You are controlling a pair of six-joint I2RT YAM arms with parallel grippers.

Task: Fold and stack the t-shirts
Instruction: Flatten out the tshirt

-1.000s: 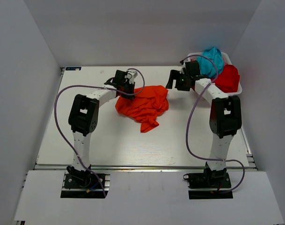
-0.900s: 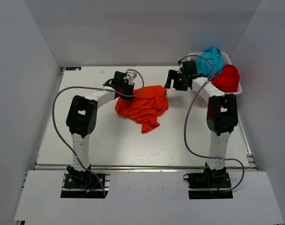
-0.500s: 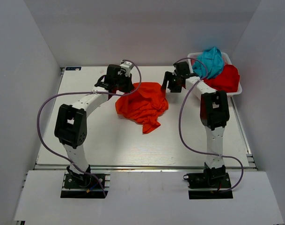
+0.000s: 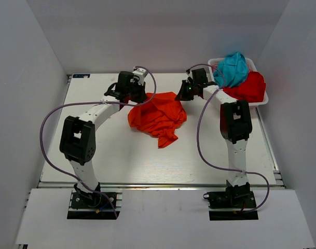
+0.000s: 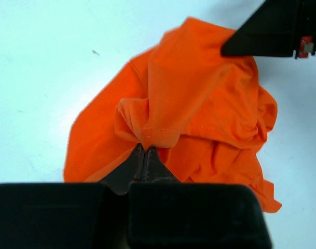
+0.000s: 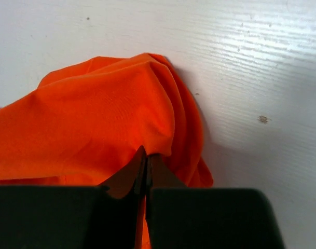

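Orange-red t-shirt [image 4: 159, 115] sits bunched on the table [image 4: 121, 150], centre-far, between both arms. The left gripper [image 5: 146, 151] is clamped tight on a stitched fold at the shirt's far-left edge, and the right gripper [image 6: 146, 158] is pinched closed on a thin fold at its far-right edge. Both bites are shallow, so the main risk is fabric slipping out if the arms spread or lift fast. Either pinch may also have caught two layers, so the shirt would stay twisted instead of opening flat. A wide pull to the right could brush the basket [image 4: 264, 98] holding the teal-blue shirt [image 4: 233, 68] and deeper red shirt [image 4: 249, 86]. The heap's long axis runs roughly left-right between the grippers, with a tail pointing near. Collar and sleeve direction probably can't be read, too crumpled.
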